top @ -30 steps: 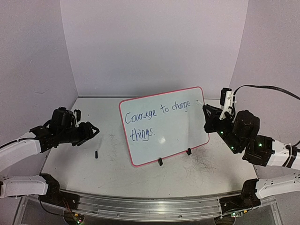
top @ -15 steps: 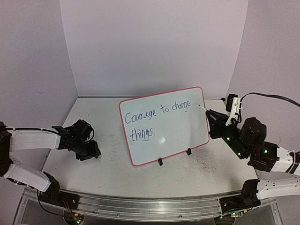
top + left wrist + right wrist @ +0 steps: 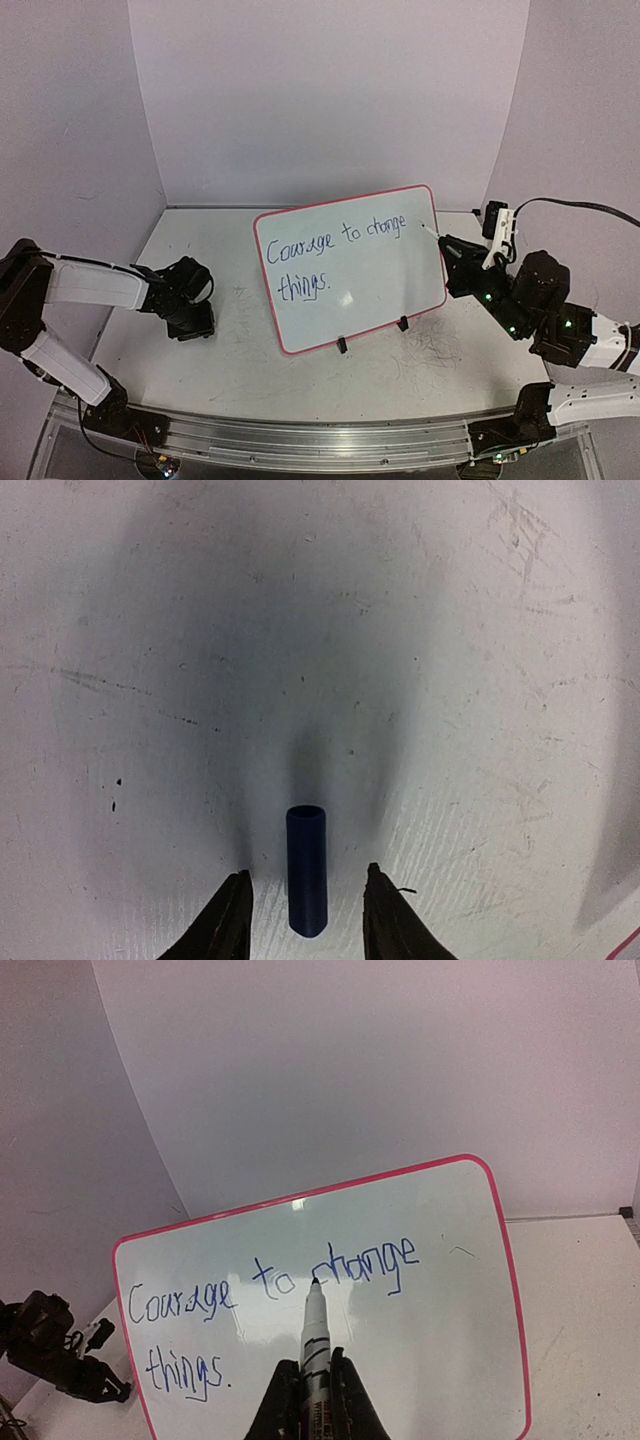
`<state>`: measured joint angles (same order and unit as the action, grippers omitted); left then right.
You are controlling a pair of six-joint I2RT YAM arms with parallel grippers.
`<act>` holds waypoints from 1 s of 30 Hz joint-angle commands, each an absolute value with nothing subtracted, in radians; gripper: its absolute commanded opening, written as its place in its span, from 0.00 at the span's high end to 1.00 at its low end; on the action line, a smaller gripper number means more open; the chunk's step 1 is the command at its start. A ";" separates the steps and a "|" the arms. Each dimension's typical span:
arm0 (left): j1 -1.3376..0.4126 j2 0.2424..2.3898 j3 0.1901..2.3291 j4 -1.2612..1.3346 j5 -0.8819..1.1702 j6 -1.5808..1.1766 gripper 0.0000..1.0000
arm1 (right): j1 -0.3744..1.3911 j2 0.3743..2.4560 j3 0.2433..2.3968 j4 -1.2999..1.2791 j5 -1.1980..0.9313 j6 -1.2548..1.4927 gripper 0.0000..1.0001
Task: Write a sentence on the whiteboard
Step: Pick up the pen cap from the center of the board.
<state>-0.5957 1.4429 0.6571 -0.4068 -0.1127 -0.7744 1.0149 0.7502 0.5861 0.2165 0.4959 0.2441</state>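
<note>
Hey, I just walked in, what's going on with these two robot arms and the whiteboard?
The sentence "Courage to change things." is written on the whiteboard, which stands propped on the table. The right gripper holds an uncapped marker aimed at the board; whether the tip touches is unclear. The left gripper is down at the table, its fingers open on either side of a blue cap lying there.

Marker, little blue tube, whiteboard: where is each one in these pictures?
marker (image 3: 314, 1332): right wrist view, on its white barrel.
blue tube (image 3: 306, 870): left wrist view, middle of its side.
whiteboard (image 3: 390, 278): top external view, bare white patch right of "things."
</note>
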 commanded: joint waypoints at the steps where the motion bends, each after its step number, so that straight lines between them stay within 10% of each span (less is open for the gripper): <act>1: -0.607 1.476 0.702 -0.391 -0.134 -0.753 0.64 | 1.013 0.739 0.575 0.238 0.486 0.254 1.00; 17: -0.648 1.567 0.710 -0.429 -0.205 -0.753 0.95 | 1.014 0.740 0.566 0.247 0.473 0.267 1.00; 30: -0.650 1.000 0.974 -0.651 -0.390 -0.703 1.00 | 1.013 0.788 0.602 0.226 0.432 0.271 1.00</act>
<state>-0.6491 1.2068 0.8555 -0.6136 -0.3092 -0.7492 1.0149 0.7566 0.5667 0.2172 0.4612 0.2642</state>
